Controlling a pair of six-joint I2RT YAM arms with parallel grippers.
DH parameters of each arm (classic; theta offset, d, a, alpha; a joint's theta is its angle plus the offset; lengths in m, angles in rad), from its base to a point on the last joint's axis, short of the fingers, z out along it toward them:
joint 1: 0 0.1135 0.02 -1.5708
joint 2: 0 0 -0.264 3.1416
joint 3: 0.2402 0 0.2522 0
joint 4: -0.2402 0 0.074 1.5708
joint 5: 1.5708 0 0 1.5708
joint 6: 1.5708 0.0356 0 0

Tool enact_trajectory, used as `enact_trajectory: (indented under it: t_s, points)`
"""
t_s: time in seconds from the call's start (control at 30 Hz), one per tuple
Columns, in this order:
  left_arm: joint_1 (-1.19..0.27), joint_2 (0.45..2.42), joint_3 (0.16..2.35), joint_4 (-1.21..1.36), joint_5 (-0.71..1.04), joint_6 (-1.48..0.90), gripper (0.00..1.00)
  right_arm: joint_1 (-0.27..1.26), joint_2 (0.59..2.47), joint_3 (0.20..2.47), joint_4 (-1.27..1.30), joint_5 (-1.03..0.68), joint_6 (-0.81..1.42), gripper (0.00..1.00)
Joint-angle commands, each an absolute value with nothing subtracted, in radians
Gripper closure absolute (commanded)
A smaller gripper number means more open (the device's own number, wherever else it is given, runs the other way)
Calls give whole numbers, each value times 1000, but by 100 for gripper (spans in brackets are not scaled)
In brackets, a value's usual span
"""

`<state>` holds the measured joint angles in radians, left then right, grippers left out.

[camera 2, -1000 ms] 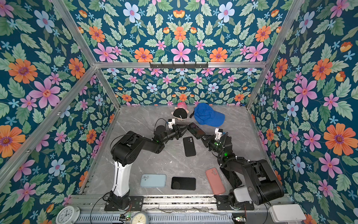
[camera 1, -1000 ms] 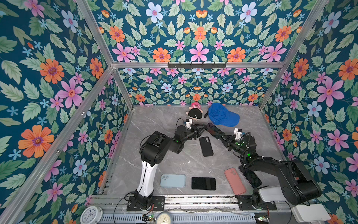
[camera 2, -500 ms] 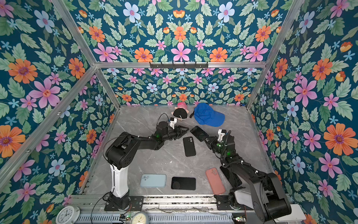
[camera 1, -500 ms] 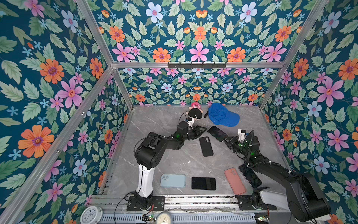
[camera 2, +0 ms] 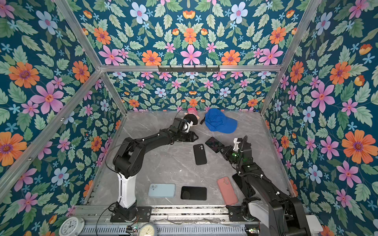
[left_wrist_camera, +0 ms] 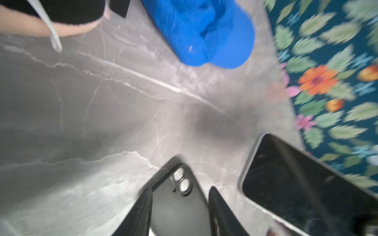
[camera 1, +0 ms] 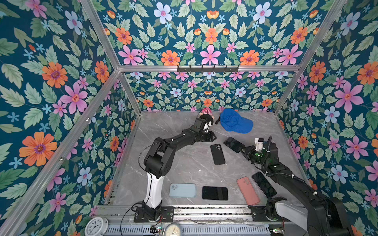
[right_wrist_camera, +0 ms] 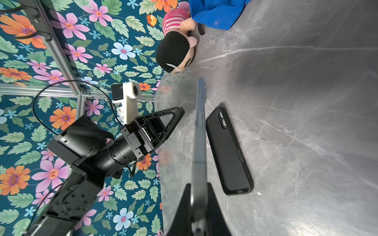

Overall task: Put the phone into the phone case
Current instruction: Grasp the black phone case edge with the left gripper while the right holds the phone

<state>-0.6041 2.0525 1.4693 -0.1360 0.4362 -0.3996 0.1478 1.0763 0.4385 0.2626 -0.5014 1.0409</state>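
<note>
- Right gripper [right_wrist_camera: 199, 190] pinches the phone [right_wrist_camera: 199, 132] by one short end. The right wrist view shows the phone edge-on, clamped between the two fingers.
- In a top view the phone [camera 1: 233, 144] is lifted off the desk [camera 1: 184, 163] and tilted, screen up. It sits right of centre, toward the far edge.
- The phone case [camera 1: 217, 154] lies flat at about mid-desk, just beside the held phone and apart from it. Its camera cut-out points to the far edge. The cavity looks empty, though I cannot tell for certain which face is up.
- Left gripper [camera 1: 212, 136] is at the case's far end with its fingers spread and nothing between them. Whether it touches the case I cannot tell, as the left wrist view is blurred.
- Progress: the phone is picked up. Lining it up over the case and pressing it in are not yet done, so I judge the task under halfway.
- What is left probably needs the left gripper to steady the case.
- Along the near edge lie a light blue phone or case [camera 1: 182, 190], a black phone [camera 1: 215, 193] and a pink case [camera 1: 248, 190]. A blue cap [camera 1: 235, 121] and a doll [camera 1: 206, 115] lie at the far edge.
</note>
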Motion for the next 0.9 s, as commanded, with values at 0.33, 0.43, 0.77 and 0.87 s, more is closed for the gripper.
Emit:
enact_trajectory:
  t_s: [0.33,0.43,0.77,0.87]
  points:
    - [-683,2215,1742,-525,286,-35,52,127,1051,448,207,-523,985,100]
    - [-691,2264,1810,-584,269,9,52,125,1057,452,205,-529,983,100]
    - [-709,2332,1885,-605,205,30,59,122,1073,453,217,-535,989,100]
    - [-710,2340,1886,-600,196,31,61,121,1078,453,225,-540,992,100]
